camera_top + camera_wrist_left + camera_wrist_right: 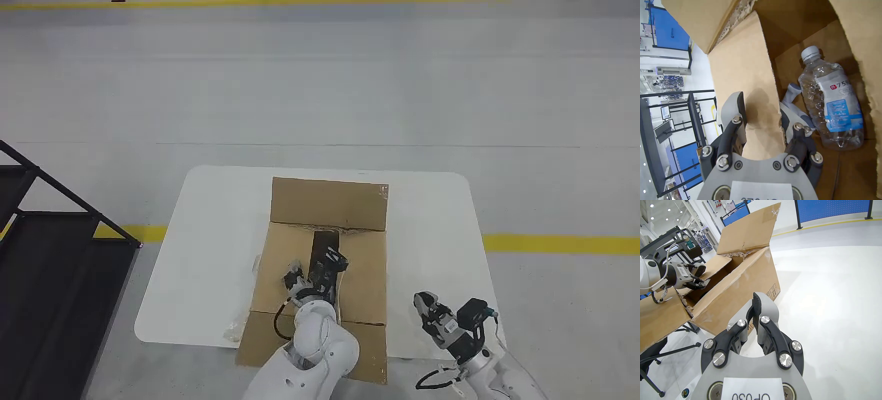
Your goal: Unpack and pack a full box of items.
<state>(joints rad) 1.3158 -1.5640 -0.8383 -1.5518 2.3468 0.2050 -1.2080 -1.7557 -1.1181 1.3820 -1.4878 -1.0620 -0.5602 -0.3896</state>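
Your left gripper (762,107) hangs over the open cardboard box (328,203), its jaws apart with the side flap (745,62) running between them. I judge that it straddles the flap to hold it out of the way, so the opening is free for reaching in. You can't tell from these views whether either pad presses on the cardboard. On the box floor a clear plastic bottle (831,102) lies on its side, its white cap towards a corner. Right against it, between bottle and flap, is a pale grey-and-white item (793,90) that you can't name from this angle. These look like the things to take out, so the unpacking seems unfinished. Your right gripper (755,303) has its fingers together on nothing. It sits above the white table (430,220) near the box's right side, probably parked there to keep out of the way and leave bare tabletop for whatever comes out. Mind the flap springing back over the bottle
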